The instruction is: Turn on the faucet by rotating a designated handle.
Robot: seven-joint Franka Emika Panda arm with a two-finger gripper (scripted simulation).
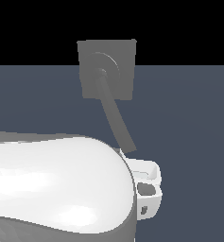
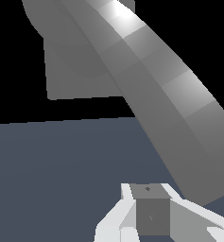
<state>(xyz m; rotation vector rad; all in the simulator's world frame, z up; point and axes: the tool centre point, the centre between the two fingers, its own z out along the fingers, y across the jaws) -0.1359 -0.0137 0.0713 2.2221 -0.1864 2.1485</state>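
The matte grey faucet (image 1: 120, 80), a squarish block with a round domed ring on its face, is seen upright at the far side of the dark blue-grey surface (image 1: 193, 118), upper centre of the exterior view, its top edge against the black background. The long, thin, slightly curved grey handle bar (image 1: 117, 118) is rooted in the round hub and is angled down and toward the exterior view's right, its free end seen just above the white arm's wrist.

In the wrist view the handle (image 2: 170, 108) is seen very close, crossing the frame diagonally as a broad faceted grey band, with the faucet block (image 2: 71, 75) behind it.

The glossy white robot arm (image 1: 52, 189) fills the lower part of the exterior view on the exterior view's left. The gripper (image 1: 149, 182) is seen at the arm's end, near the handle's free end; contact cannot be confirmed from this view. In the wrist view the gripper (image 2: 151, 215) is seen only in part, as one grey block between white housing pieces, with the handle's end just beside it. Finger spread cannot be told from either view, and nothing is seen gripped.
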